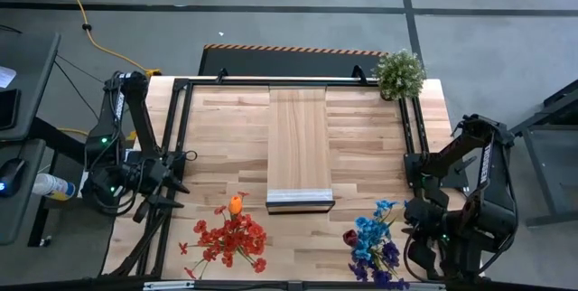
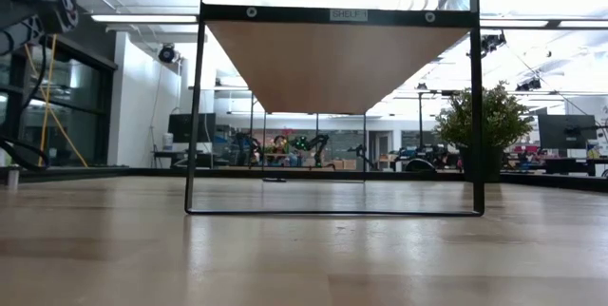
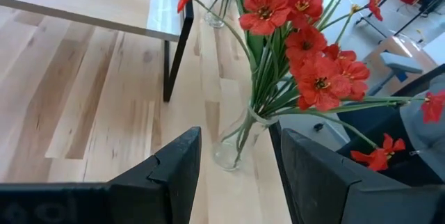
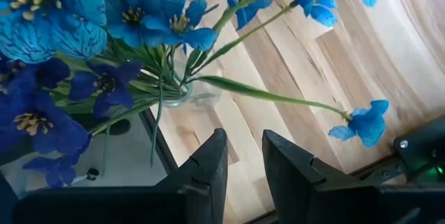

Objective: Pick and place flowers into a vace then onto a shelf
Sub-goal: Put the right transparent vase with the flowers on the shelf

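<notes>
- Slatted wooden tabletop (image 1: 226, 137) fills my overhead feed, with grey floor around it and a yellow cable (image 1: 90, 33) trailing off behind.
- Running down the table's middle I see the shelf (image 1: 299, 146), a raised light-wood board on a thin black frame.
- At the far right corner stands a bushy pale-green potted plant (image 1: 399, 74).
- My left gripper (image 3: 236, 165) sits above the table's left side with its fingers apart, holding nothing; a clear glass vase (image 3: 236, 140) of red flowers (image 1: 230, 237) with one orange head stands just ahead of it on the near left.
- My right gripper (image 4: 245, 158) waits at the near right, fingers close together with a narrow gap, gripping nothing; blue and purple flowers (image 1: 375, 241) stand in a second glass vase (image 4: 191, 95) before it.
</notes>
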